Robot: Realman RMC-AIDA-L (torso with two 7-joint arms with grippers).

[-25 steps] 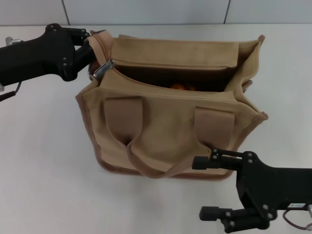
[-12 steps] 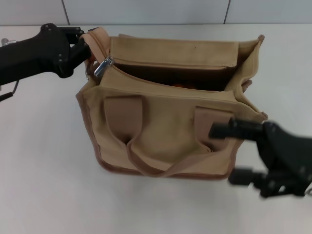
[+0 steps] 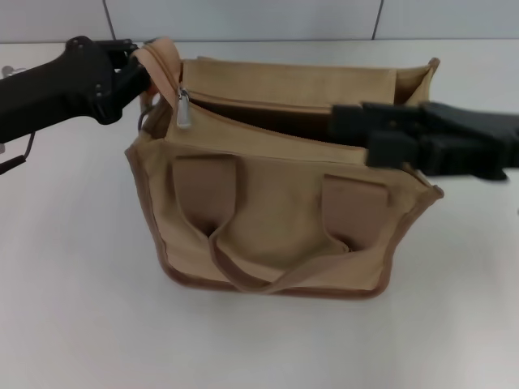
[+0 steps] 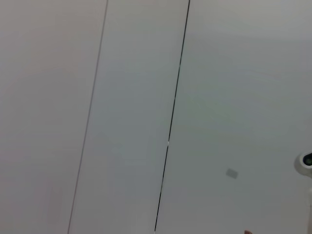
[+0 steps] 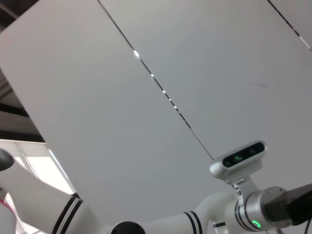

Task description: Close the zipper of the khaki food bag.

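Note:
The khaki food bag (image 3: 276, 211) stands upright in the middle of the white table in the head view, its top gaping open. The zipper (image 3: 268, 144) is open along the top; its silver pull tab (image 3: 184, 109) hangs at the bag's left end. My left gripper (image 3: 139, 79) is at the bag's upper left corner, shut on the left end flap (image 3: 165, 61) and holding it up. My right gripper (image 3: 361, 134) is blurred, over the right part of the bag's top, with its fingers apart and empty. Neither wrist view shows the bag.
The white table (image 3: 73, 267) surrounds the bag. A tiled wall (image 3: 243, 18) runs along the back. The left wrist view shows wall panels (image 4: 219, 97) and, at the right edge, part of a robot camera. The right wrist view shows panels and the robot's left arm with its wrist camera (image 5: 239, 158).
My right arm has swung up from the table's front right to over the bag's right top. The left gripper stays on the end flap; the pull tab now hangs down.

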